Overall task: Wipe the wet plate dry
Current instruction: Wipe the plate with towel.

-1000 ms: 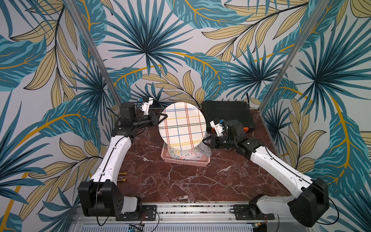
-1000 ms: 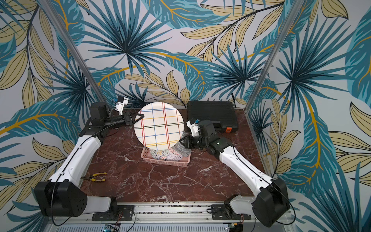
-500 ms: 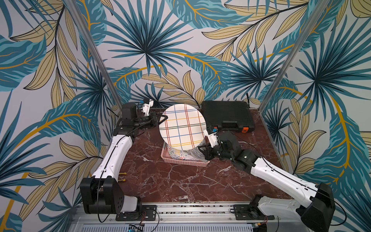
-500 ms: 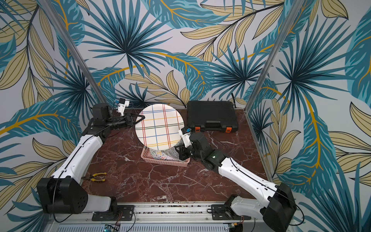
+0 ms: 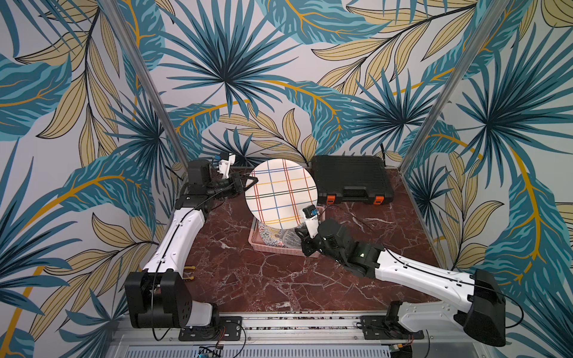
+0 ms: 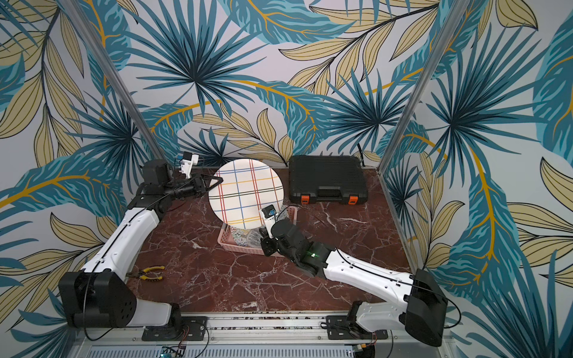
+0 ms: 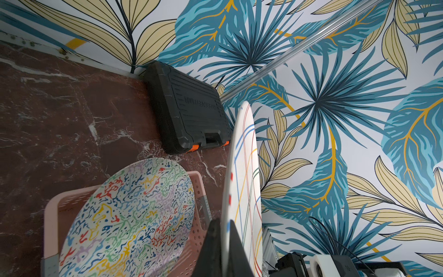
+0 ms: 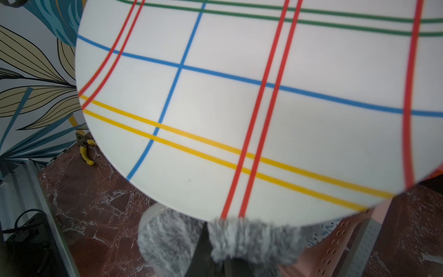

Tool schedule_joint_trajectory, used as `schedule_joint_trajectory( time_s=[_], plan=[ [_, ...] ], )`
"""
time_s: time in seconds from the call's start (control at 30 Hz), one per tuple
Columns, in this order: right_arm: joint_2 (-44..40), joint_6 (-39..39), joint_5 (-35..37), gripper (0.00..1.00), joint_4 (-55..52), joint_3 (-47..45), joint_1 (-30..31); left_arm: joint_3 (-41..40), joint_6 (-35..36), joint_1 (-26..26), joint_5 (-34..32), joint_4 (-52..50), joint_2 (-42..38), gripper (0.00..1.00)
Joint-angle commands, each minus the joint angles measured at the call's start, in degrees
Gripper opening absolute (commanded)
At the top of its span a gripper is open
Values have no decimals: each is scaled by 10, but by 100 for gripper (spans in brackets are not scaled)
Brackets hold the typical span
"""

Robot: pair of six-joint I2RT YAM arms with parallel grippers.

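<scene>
A leaf-patterned enclosure is surrounding a red marble counter; the striped plate is being held on edge, face to the top views, above a pink basket just toward 12 o'clock of the counter's centre; its 9 o'clock rim is being clamped by the left pincer; a grey fluffy cloth is being pinched in the shut right pincer and laid against the plate's 5 o'clock edge. The wiping step is judged to be in hand, at the low end of a stroke; next, the cloth is to be swept along the lower edge toward 7 o'clock, contact being maintained and the plate being steadied.
</scene>
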Motion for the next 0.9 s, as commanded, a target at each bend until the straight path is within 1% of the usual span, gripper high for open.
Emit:
schedule_joint_trajectory(
  time_s=[0.0,0.2,0.37,0.67,0.87],
  plan=[
    [28,-30,66,0,90,39,31,-7,13,-2,9,15,1,0],
    [66,-38,115,0,130,69,70,-10,15,-2,7,14,-1,0],
    [99,-33,163,0,150,96,81,-14,18,-2,5,15,-4,0],
    [148,-39,211,0,183,151,101,-14,21,-2,6,14,-4,0],
    [181,-37,208,0,178,203,102,-17,26,-2,9,16,-6,0]
  ],
)
